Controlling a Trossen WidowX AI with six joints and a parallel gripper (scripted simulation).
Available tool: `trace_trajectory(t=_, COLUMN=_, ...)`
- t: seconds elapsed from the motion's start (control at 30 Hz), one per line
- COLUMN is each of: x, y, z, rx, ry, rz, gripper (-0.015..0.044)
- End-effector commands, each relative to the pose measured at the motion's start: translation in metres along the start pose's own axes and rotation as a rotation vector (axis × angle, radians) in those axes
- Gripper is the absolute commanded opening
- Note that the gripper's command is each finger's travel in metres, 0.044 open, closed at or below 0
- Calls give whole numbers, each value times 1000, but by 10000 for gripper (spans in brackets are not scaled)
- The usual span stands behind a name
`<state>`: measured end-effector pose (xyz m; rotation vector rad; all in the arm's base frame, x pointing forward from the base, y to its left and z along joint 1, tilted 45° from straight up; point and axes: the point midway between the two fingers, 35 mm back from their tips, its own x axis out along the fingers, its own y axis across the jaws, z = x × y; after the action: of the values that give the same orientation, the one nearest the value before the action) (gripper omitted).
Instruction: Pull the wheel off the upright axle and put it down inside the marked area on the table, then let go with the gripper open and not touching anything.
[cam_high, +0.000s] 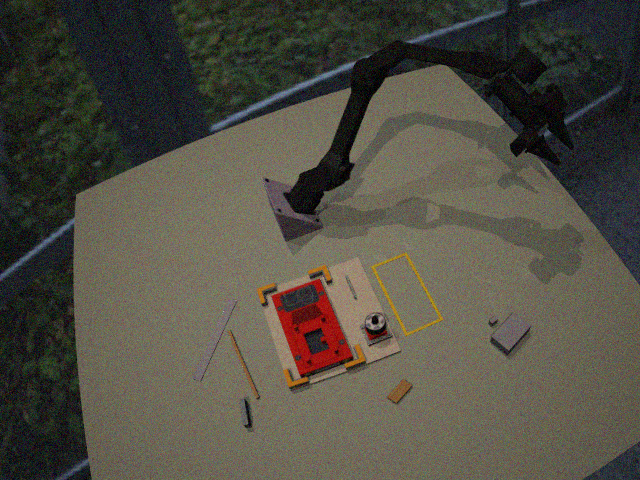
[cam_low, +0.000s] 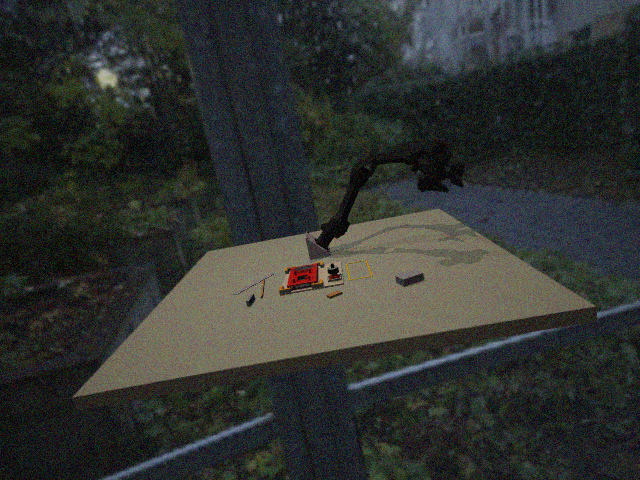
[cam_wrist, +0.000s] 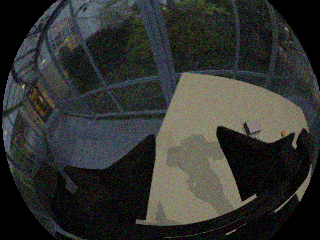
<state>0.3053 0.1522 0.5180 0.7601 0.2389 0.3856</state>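
Nearest the counter's (cam_high: 155, 232) front edge: one small orange block (cam_high: 399, 390), one short dark stub (cam_high: 245, 412), one thin orange rod (cam_high: 243, 363), one long grey strip (cam_high: 215, 339). Off to the side, one grey block (cam_high: 510, 332) with one tiny grey cube (cam_high: 493, 320) just beside it.

Next back, one pale base board (cam_high: 356, 304) carrying one red plate (cam_high: 309, 327) framed by four orange corner brackets (cam_high: 266, 292) and one small grey pin (cam_high: 351, 286). On the board's corner nearest the marked area (cam_high: 406, 293), one wheel (cam_high: 374, 322), seated on its upright axle above a red mount (axle itself too small to make out). Marked area a single yellow rectangle, just beside the board, nothing inside it.

Farther back, one grey mounting base (cam_high: 289, 209), then the single dark arm (cam_high: 356, 111) reaching out toward the counter's far corner.

Farthest of all, the pincer (cam_high: 542, 139), high above the counter and well apart from the wheel. Jaws partly open, roughly two thirds of the way, nothing between them; wrist view shows counter, shadow and a few small objects past the fingers.

Step in hand, by judgement: the approach, no grasp yet made. Next move calls for swinging back across the counter, coming down over the wheel with jaws straddling its rim, then closing before any upward pull along the axle.
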Motion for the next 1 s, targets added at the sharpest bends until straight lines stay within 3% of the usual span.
trace_trajectory(t=0.0, x=35, y=-58, z=-16, rx=-98, ry=111, rz=-155, gripper=300)
trace_trajectory(t=0.27, x=62, y=-157, z=-29, rx=-183, ry=291, rz=-364, gripper=300)
trace_trajectory(t=0.5, x=67, y=-268, z=-53, rx=-207, ry=591, rz=-500, gripper=300)
trace_trajectory(t=0.73, x=38, y=-372, z=-78, rx=-87, ry=880, rz=-510, gripper=300)
trace_trajectory(t=0.97, x=-14, y=-453, z=-100, rx=166, ry=1045, rz=-371, gripper=300)
